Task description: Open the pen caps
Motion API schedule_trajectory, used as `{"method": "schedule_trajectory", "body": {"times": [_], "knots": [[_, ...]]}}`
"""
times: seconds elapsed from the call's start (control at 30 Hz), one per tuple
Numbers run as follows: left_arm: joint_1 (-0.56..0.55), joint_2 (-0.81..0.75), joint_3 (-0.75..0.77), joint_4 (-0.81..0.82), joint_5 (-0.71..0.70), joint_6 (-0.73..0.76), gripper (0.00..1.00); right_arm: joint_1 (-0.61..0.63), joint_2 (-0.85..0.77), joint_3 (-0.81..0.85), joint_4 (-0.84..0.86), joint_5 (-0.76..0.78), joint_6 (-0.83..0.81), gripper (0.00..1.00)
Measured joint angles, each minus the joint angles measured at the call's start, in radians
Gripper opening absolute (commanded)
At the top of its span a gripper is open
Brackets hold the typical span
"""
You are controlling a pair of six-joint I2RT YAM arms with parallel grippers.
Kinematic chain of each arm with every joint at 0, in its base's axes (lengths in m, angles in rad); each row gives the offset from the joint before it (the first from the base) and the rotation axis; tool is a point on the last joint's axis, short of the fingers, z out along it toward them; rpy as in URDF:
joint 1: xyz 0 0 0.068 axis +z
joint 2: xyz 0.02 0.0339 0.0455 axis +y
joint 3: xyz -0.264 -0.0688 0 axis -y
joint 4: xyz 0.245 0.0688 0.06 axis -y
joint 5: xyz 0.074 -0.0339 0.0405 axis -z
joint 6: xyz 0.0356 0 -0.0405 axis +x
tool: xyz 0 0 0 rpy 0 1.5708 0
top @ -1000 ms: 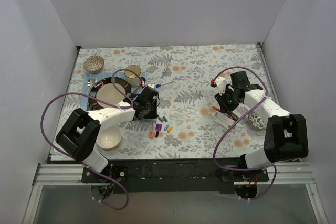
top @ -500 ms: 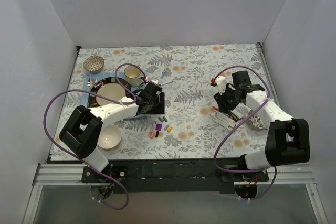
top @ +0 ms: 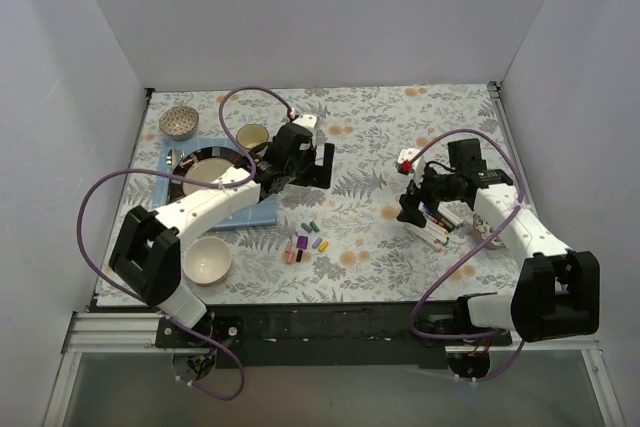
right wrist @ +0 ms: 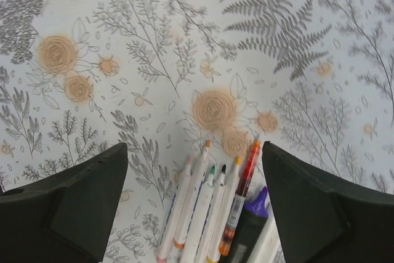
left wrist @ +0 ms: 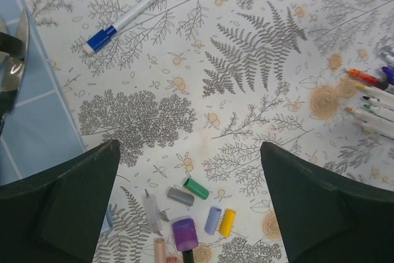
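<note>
Several loose pen caps point(top: 305, 242) lie together at the table's near middle; the left wrist view shows green point(left wrist: 196, 188), grey point(left wrist: 180, 196), lilac point(left wrist: 213, 220), yellow point(left wrist: 227, 222) and purple point(left wrist: 184, 234) ones. My left gripper point(top: 318, 167) hangs high above and behind them, open and empty point(left wrist: 191, 207). A capped blue pen point(left wrist: 123, 20) lies further back. Several uncapped pens point(right wrist: 209, 207) lie side by side at the right point(top: 435, 227), tips bare. My right gripper point(top: 415, 205) hovers over them, open, with nothing held point(right wrist: 196, 204).
Stacked plates point(top: 215, 182) rest on a blue mat point(left wrist: 31, 127) at the left, with a cup point(top: 252, 135) behind them. A white bowl point(top: 207, 259) sits near the front left, a metal bowl point(top: 179, 121) at the back left. A fork point(top: 318, 127) lies at the back.
Both grippers have opened wide. The left arm has lifted and swung back and to the right, away from the caps. The right gripper has shifted left over the row of pens.
</note>
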Motion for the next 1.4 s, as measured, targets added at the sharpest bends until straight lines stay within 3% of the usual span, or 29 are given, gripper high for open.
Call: {"method": "schedule_trajectory", "body": {"times": [0.27, 0.43, 0.63, 1.03, 1.17, 1.4], "knots": [[0.048, -0.187, -0.037, 0.005, 0.019, 0.126, 0.98, 0.039, 0.229, 0.157, -0.061, -0.208, -0.348, 0.98], [0.051, -0.365, -0.204, 0.003, -0.024, 0.127, 0.98, 0.153, 0.464, 0.453, -0.065, -0.14, -0.369, 0.97], [0.051, -0.657, -0.433, 0.053, -0.092, 0.129, 0.98, 0.278, 0.734, 0.754, -0.061, -0.006, -0.29, 0.87], [0.051, -0.68, -0.447, 0.086, -0.143, 0.138, 0.98, 0.349, 1.14, 1.241, -0.104, 0.115, -0.156, 0.8], [0.051, -0.687, -0.451, 0.087, -0.143, 0.14, 0.98, 0.36, 1.181, 1.286, -0.108, 0.135, -0.143, 0.77], [0.051, -0.699, -0.452, 0.089, -0.143, 0.142, 0.98, 0.37, 1.221, 1.307, -0.12, 0.13, -0.12, 0.57]]}}
